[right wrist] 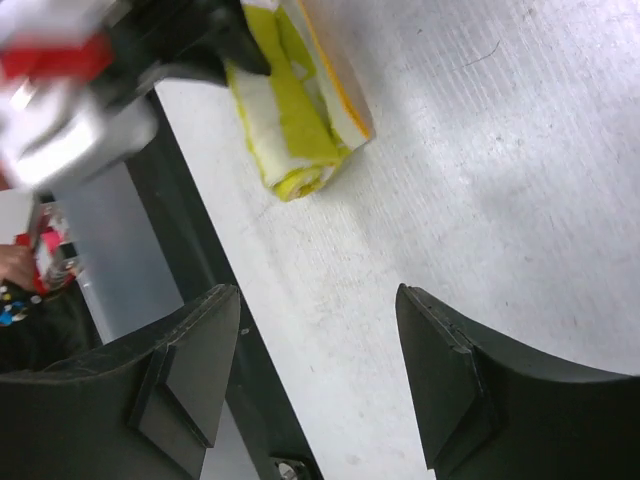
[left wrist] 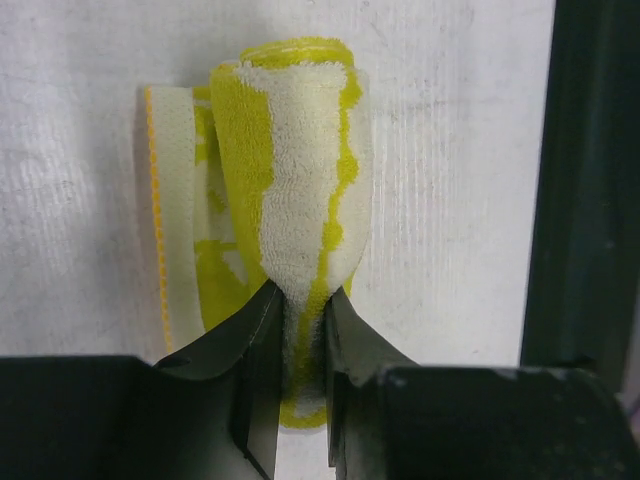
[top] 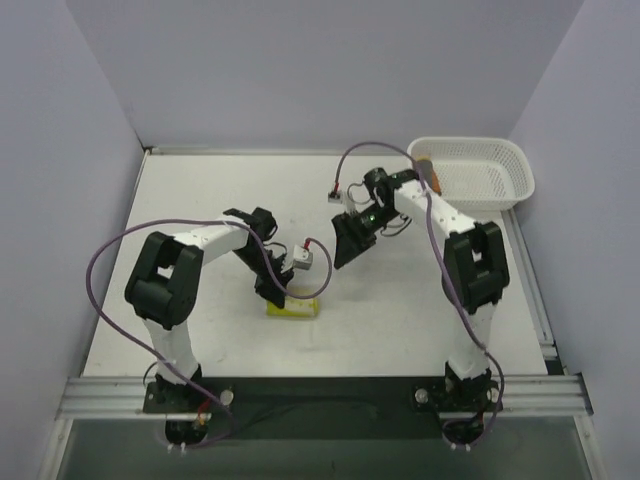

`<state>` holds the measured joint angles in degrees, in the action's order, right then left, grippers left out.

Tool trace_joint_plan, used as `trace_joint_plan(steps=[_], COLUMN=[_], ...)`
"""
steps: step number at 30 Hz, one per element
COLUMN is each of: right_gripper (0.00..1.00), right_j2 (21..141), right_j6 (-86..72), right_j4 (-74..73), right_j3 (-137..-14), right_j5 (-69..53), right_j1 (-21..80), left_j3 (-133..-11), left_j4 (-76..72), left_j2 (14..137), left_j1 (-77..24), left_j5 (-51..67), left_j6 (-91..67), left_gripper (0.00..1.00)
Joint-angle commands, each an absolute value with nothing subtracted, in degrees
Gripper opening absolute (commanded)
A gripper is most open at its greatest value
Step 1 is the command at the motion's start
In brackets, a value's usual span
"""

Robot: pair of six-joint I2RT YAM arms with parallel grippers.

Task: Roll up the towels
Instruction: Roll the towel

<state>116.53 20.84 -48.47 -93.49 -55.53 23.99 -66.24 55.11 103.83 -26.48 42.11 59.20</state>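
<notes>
The pale yellow towel (top: pixel 293 307) with lime-green prints lies rolled on the table in front of the left arm. My left gripper (top: pixel 275 295) is shut on one end of the roll. In the left wrist view the yellow towel (left wrist: pixel 300 170) is pinched between the two fingers of the left gripper (left wrist: pixel 302 300), and a loose flap lies flat to its left. My right gripper (top: pixel 342 250) hangs open above the table, apart from the towel. In the right wrist view the right gripper (right wrist: pixel 318 292) holds nothing, with the rolled yellow towel (right wrist: pixel 295 120) farther off. The orange towel (top: pixel 428 163) shows at the basket's left end.
A white mesh basket (top: pixel 470 141) stands at the back right corner. The dark strip along the table's near edge (left wrist: pixel 580 200) runs some way from the towel. Lilac walls close in the table on three sides.
</notes>
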Motion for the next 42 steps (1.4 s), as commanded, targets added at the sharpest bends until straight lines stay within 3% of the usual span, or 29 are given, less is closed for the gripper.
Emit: trace_joint_plan(steps=[1,5,13,20,27,35,42], right_gripper=[0.63,0.60,0.57,0.66,0.68,0.67,0.49], right_j2=[107.2,99.7,89.8,92.7,98.6,105.9,109.5], right_j6=[19.7,18.6,19.5,25.8,34.6,40.3,38.7], right_j4=[-46.3,-41.6,-35.3,-25.9,-10.4,-0.5,-4.0], right_j3=[-87.9,-80.8,-74.4,-73.5,-69.1,-66.0,-65.9], right_j5=[-49.5,-46.4,-35.4,-14.1,-4.8,-3.9,-9.8], right_j1=[24.6,25.0,34.7,51.6,59.2,59.2,57.2], left_j3=[-75.9,-86.3,-96.8,-99.7,-101.3,-101.3,-101.2], left_j4=[69.6,75.8,79.0,83.0,84.7,84.9,84.6], left_j2=[113.6,127.0,136.7,141.1,142.5,142.4,142.6], left_j1=[-23.1,-18.0,-16.3,-16.3,-16.2,-15.9,-15.2], left_j5=[48.9,50.8,48.9,48.7,48.8,49.0,49.3], left_j6=[63.9,64.4,62.8,64.2,64.9,65.0,63.1], left_gripper=[0.11,0.14,0.19,0.26,0.29,0.30,0.38])
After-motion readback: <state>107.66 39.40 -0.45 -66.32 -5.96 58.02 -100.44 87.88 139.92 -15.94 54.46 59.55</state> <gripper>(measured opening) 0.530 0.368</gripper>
